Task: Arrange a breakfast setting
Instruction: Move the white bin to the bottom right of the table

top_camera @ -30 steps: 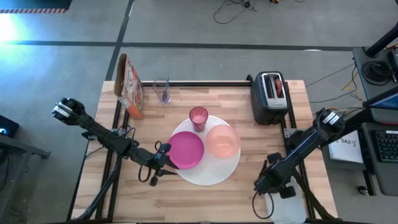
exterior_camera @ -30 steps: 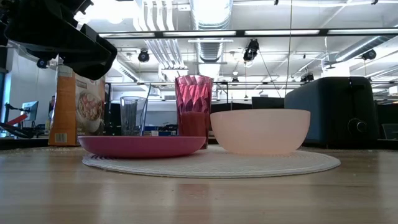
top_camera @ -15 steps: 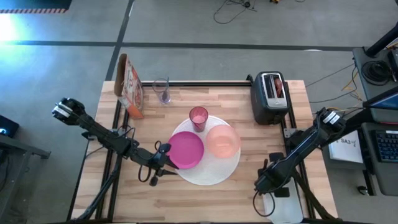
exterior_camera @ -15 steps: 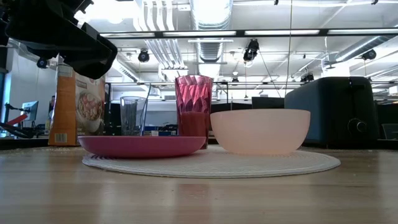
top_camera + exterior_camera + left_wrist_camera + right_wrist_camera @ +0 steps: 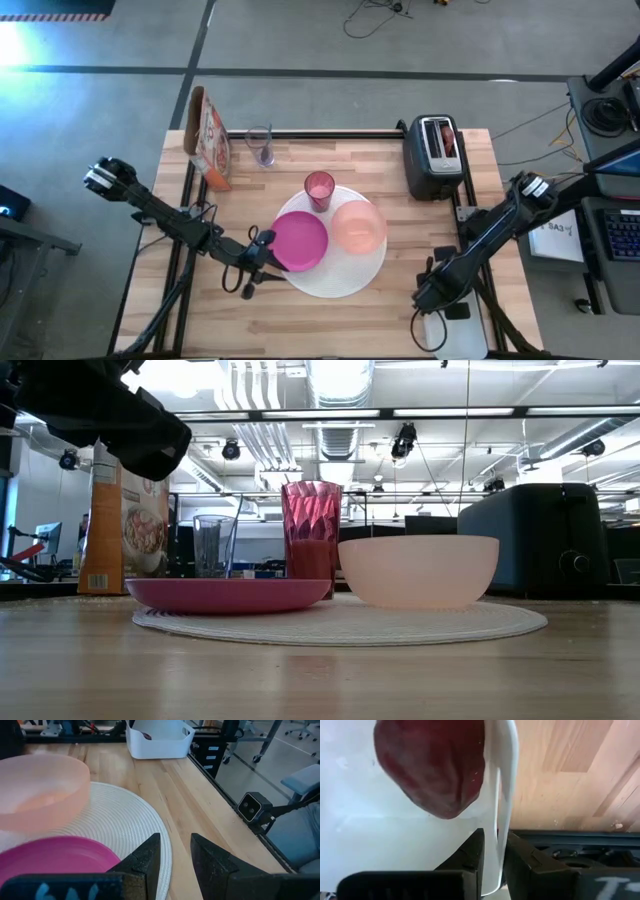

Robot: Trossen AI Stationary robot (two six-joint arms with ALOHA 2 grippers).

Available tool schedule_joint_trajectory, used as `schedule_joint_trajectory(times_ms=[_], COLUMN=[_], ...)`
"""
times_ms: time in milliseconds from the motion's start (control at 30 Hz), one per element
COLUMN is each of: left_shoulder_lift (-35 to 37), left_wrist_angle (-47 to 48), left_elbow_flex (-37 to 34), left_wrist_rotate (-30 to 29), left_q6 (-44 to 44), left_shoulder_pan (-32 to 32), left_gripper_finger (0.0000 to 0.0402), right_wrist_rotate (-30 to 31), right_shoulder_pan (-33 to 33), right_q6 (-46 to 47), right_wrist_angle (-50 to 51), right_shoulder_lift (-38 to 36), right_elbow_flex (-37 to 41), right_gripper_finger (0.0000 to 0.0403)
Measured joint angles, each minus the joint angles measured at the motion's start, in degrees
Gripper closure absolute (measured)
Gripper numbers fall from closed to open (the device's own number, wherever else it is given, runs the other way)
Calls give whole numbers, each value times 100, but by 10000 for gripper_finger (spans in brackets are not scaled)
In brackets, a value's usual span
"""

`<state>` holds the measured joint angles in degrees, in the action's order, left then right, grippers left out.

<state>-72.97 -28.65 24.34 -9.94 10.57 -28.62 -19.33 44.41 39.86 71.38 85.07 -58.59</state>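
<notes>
The big round white placemat point(image 5: 345, 275) lies mid-table. On it stand the magenta plate point(image 5: 298, 241), the pale pink bowl point(image 5: 358, 227) and the pink tumbler point(image 5: 319, 188). The clear glass point(image 5: 261, 146) stands at the far left. The dark red fruit point(image 5: 430, 765) lies in a white bin point(image 5: 460, 335) at the near right corner. My left gripper point(image 5: 175, 855) hovers at the magenta plate's left rim, fingers close together and empty. My right gripper point(image 5: 494, 850) hangs over the bin's rim point(image 5: 507, 780), fingers close together and empty. Spoon and bagel do not show plainly.
A cereal box point(image 5: 208, 137) stands at the far left corner next to the glass. A black toaster point(image 5: 436, 158) with something in its slot stands at the far right. Bare wood lies along the near edge and between the white placemat and the toaster.
My right gripper has turned a little, over the bin. My left gripper has risen slightly at the magenta plate's rim. The dishes have stayed where they were.
</notes>
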Motion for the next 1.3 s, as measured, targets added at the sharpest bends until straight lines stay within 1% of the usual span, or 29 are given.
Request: schedule_joint_trajectory(times_ms=[233, 367, 533, 667, 800, 900, 1033, 1133, 1233, 1300], left_shoulder_lift=[0, 0, 0, 0, 0, 0, 0, 0, 0, -1], left_wrist_angle=[-6, -6, -5, -6, -4, -8, 8, -17, -6, -3], left_elbow_flex=[34, 34, 34, 34, 34, 34, 54, 155, 253, 318], left_wrist_rotate=[-10, -15, -17, -39, -304, -434, -622, -674, -874, -928], left_q6=[-131, -125, -136, -217, -239, -239, -239, -252, -352, -473], left_shoulder_pan=[0, 0, 0, 1, 2, 2, 2, 2, 2, 2], left_gripper_finger=[311, 311, 311, 311, 311, 311, 311, 311, 311, 311], right_wrist_rotate=[1, 50, 188, 179, 160, 150, 115, 94, 80, 72], right_shoulder_pan=[61, 74, 74, 72, 74, 74, 74, 86, 99, 101], right_q6=[57, 2, 63, 682, 1117, 1074, 847, 767, 766, 817], right_wrist_angle=[-24, -109, -322, -313, -304, -295, -295, -293, -289, -290], right_shoulder_lift=[-417, -510, -392, -225, -101, -10, 25, -1, -44, -52], right_elbow_flex=[0, 0, 7, 11, 13, 13, 13, 13, 13, 12], right_gripper_finger=[355, 355, 355, 355, 355, 353, 336, 311, 287, 277])
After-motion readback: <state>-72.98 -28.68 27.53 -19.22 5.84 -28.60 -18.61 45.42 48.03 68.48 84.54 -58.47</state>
